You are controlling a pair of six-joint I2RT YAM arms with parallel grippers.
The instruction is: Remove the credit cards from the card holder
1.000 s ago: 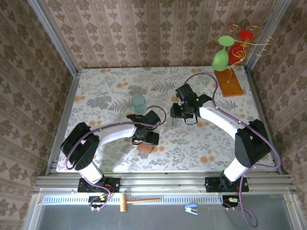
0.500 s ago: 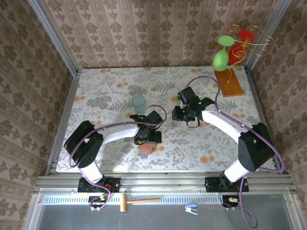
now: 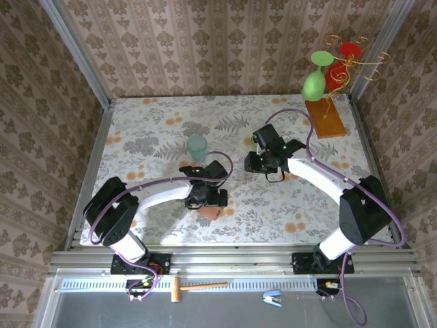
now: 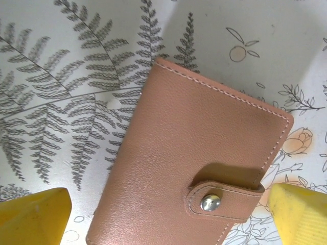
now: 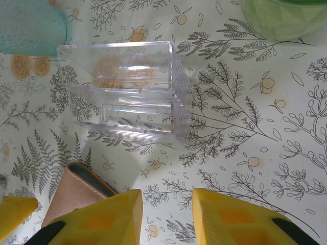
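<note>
The card holder (image 4: 194,153) is a tan-brown leather wallet lying flat on the patterned table, closed, its strap snapped shut with a metal stud. My left gripper (image 4: 168,217) stands open just above it, one yellow fingertip (image 4: 36,214) off each side and neither touching it. From above, the card holder (image 3: 209,212) pokes out below the left gripper (image 3: 205,198). The right gripper (image 5: 166,217) is open over bare table, nothing between its fingers, with the card holder's corner (image 5: 76,194) to its left. The credit cards are hidden.
A clear plastic box (image 5: 122,92) lies just ahead of the right gripper (image 3: 263,162). A teal cup (image 3: 197,147) stands behind the left gripper. At the back right a wire stand on a wooden base (image 3: 325,120) holds a green glass (image 3: 314,82) and a red one (image 3: 341,65).
The left gripper's fingers have spread wider over the card holder, which has stayed in place. The right arm shifted a little to the right, then held still.
</note>
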